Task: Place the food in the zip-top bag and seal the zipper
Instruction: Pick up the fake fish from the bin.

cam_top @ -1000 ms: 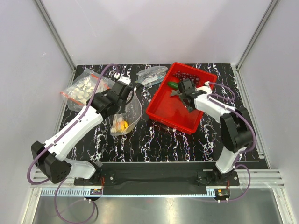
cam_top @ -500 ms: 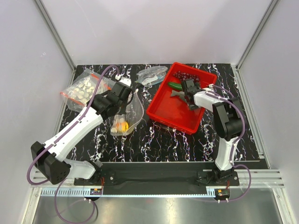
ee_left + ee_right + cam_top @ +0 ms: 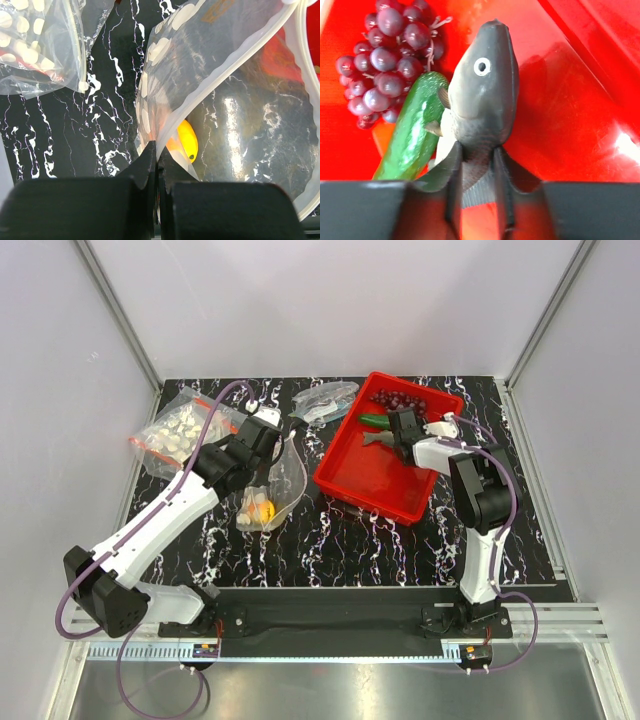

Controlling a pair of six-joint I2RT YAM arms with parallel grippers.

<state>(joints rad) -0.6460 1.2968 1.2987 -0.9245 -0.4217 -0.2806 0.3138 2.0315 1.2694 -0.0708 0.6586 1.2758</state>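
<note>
My left gripper (image 3: 156, 150) is shut on the mouth edge of the dotted zip-top bag (image 3: 235, 100) (image 3: 285, 475), holding it open beside the tray. The orange-yellow fruit (image 3: 187, 140) lies inside it (image 3: 262, 508). The mouth edge shows as a pale band; I cannot make out the zipper. My right gripper (image 3: 477, 155) is shut on the body of the grey fish (image 3: 485, 100), low in the red tray (image 3: 365, 480). The green cucumber (image 3: 412, 135) lies against the fish. Beyond it is the dark red grape bunch (image 3: 385, 60).
A second dotted clear bag (image 3: 185, 430) with a red strip lies at the back left. A small undotted clear bag (image 3: 325, 400) lies behind the tray's left corner. The tray sits tilted at the back right, and the enclosure walls stand close on both sides.
The right gripper's jaws have closed from wide open onto the fish's body. The right arm's elbow has swung in towards the tray. The left arm and bag have stayed put.
</note>
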